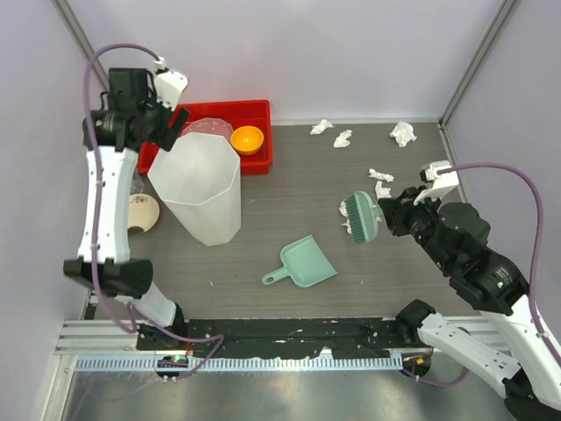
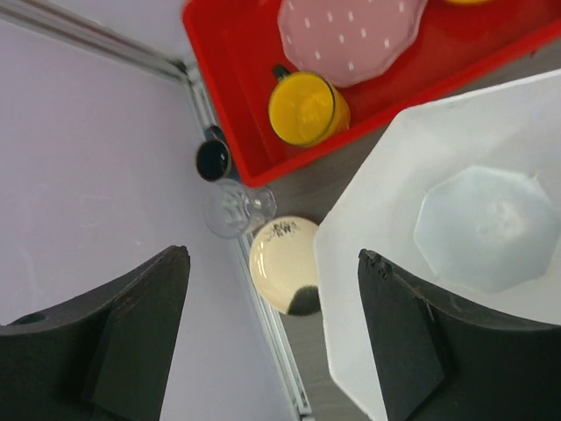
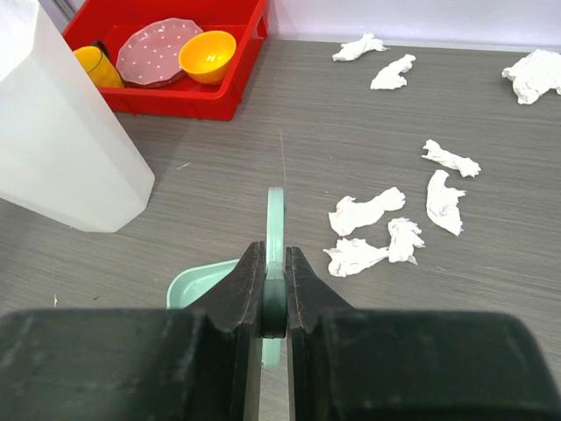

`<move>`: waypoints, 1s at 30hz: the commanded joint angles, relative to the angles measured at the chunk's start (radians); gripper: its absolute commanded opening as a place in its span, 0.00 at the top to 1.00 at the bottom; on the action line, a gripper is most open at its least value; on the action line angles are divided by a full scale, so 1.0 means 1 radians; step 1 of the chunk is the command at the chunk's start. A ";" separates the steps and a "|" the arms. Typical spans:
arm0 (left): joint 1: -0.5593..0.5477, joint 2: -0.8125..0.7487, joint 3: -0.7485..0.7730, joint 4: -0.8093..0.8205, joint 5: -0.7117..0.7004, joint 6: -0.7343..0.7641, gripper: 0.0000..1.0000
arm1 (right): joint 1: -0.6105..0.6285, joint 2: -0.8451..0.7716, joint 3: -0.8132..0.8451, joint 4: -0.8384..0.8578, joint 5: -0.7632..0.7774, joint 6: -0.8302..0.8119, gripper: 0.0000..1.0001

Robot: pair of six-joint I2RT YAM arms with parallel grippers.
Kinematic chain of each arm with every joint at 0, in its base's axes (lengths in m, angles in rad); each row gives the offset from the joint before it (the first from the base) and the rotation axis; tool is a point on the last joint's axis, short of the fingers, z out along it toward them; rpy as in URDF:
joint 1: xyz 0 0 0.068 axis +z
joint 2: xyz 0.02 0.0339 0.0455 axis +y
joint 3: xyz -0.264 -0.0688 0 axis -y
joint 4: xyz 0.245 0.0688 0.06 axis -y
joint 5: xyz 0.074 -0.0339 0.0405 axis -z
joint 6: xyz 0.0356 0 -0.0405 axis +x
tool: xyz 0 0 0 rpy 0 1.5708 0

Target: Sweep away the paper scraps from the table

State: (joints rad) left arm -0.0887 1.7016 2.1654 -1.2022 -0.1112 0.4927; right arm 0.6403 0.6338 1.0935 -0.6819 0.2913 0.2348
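Several crumpled white paper scraps (image 1: pixel 402 132) lie on the dark wood-grain table (image 1: pixel 289 193) at the back right. In the right wrist view a cluster of scraps (image 3: pixel 366 211) lies just right of my fingers, on the table (image 3: pixel 263 132). My right gripper (image 1: pixel 390 213) (image 3: pixel 274 253) is shut on the handle of a green brush (image 1: pixel 361 216) (image 3: pixel 276 219), held edge-on above the table. A green dustpan (image 1: pixel 305 261) (image 3: pixel 197 285) lies left of it. My left gripper (image 1: pixel 175 123) (image 2: pixel 273 254) is open, in the air near the rim of the white faceted bin (image 1: pixel 197 184) (image 2: pixel 473 219).
A red tray (image 1: pixel 254 165) (image 2: pixel 237 88) at the back left holds an orange bowl (image 1: pixel 247 139), a yellow cup (image 2: pixel 305 107) and a pink plate (image 2: pixel 351 35). A cream bowl (image 1: pixel 143 211) (image 2: pixel 280 259) and a clear glass (image 2: pixel 237 209) sit by the left rail.
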 commanded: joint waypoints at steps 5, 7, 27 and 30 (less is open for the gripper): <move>-0.129 -0.330 -0.072 0.213 0.173 -0.144 0.21 | -0.001 0.059 0.005 0.050 0.016 -0.011 0.99; -0.201 -0.367 -0.093 0.150 0.288 -0.157 0.22 | -0.001 0.073 0.003 0.050 0.034 -0.018 0.99; -1.079 -0.324 -0.943 0.458 0.013 -0.239 0.11 | -0.151 0.267 0.094 0.125 0.172 -0.206 0.99; -1.079 -0.321 -1.048 0.536 0.031 -0.290 0.06 | -0.192 0.283 0.089 0.127 0.135 -0.206 0.99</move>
State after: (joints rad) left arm -1.1709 1.3949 1.2072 -0.8505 -0.0673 0.2947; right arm 0.4984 0.9096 1.1343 -0.6373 0.4652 0.0570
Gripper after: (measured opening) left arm 0.913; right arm 0.150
